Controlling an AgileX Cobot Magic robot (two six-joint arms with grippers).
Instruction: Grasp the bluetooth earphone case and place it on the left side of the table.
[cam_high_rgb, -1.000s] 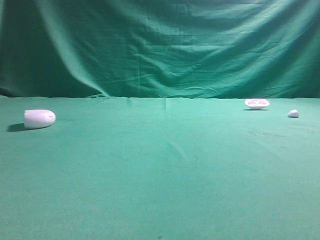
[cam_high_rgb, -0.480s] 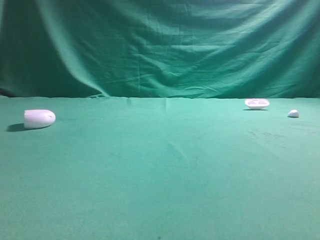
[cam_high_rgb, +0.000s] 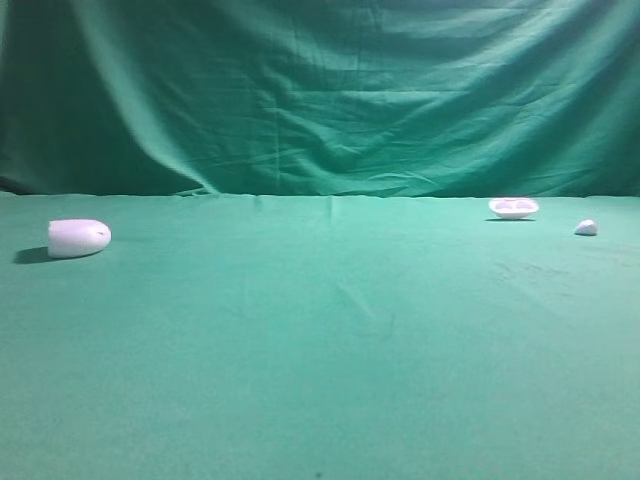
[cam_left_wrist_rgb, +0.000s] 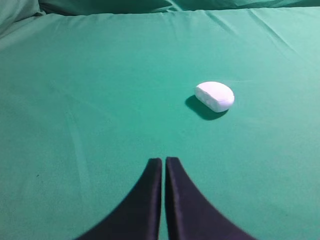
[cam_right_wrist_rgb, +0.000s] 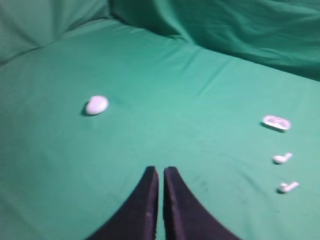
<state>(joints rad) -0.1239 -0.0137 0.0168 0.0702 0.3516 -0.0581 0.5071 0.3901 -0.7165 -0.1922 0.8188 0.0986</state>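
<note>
The white, pill-shaped bluetooth earphone case (cam_high_rgb: 79, 238) lies on its side at the far left of the green table (cam_high_rgb: 330, 330). In the left wrist view the case (cam_left_wrist_rgb: 215, 96) rests ahead and to the right of my left gripper (cam_left_wrist_rgb: 163, 160), well apart from it. That gripper's dark fingers are pressed together with nothing between them. In the right wrist view the case (cam_right_wrist_rgb: 96, 105) sits far off to the left of my right gripper (cam_right_wrist_rgb: 160, 170), which is also shut and empty. Neither arm shows in the exterior high view.
A shallow white dish-like piece (cam_high_rgb: 513, 207) and a tiny white lump (cam_high_rgb: 586, 228) sit at the back right. The right wrist view shows that dish (cam_right_wrist_rgb: 276, 122) with two loose earbuds (cam_right_wrist_rgb: 282, 158) (cam_right_wrist_rgb: 288, 187) below it. A green backdrop (cam_high_rgb: 320, 90) hangs behind.
</note>
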